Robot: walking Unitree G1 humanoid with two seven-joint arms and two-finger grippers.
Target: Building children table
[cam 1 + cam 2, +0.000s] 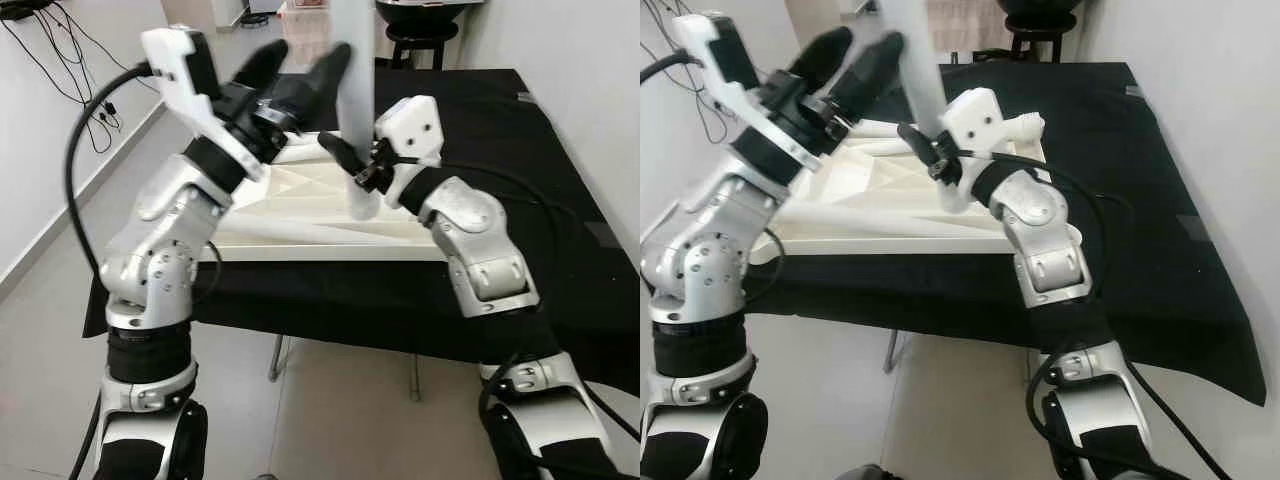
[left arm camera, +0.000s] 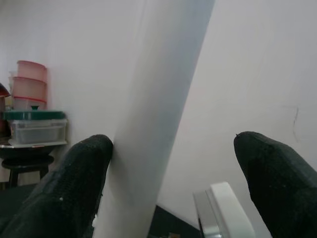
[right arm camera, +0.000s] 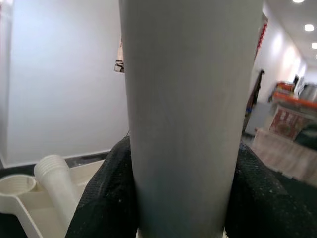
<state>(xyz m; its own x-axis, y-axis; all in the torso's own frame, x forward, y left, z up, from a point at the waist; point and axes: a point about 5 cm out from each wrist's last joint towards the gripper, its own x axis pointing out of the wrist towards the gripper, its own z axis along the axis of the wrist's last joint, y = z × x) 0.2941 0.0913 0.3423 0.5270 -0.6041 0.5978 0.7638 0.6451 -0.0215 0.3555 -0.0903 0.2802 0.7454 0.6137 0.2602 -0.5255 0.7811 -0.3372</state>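
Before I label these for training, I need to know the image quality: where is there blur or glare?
Left eye view: the left gripper with its black fingers is motion-blurred, while the white plastic tabletop is fairly sharp. Left wrist view: the white cylindrical table leg and near fingers are soft. Right wrist view: the leg is close and blurred in the right gripper; ceiling lights glare.

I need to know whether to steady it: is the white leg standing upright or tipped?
Upright: the white leg rises from the tabletop, clamped by the right gripper.

one tabletop (image 1: 300,215), three table legs (image 1: 352,60), two end effectors (image 1: 345,165)
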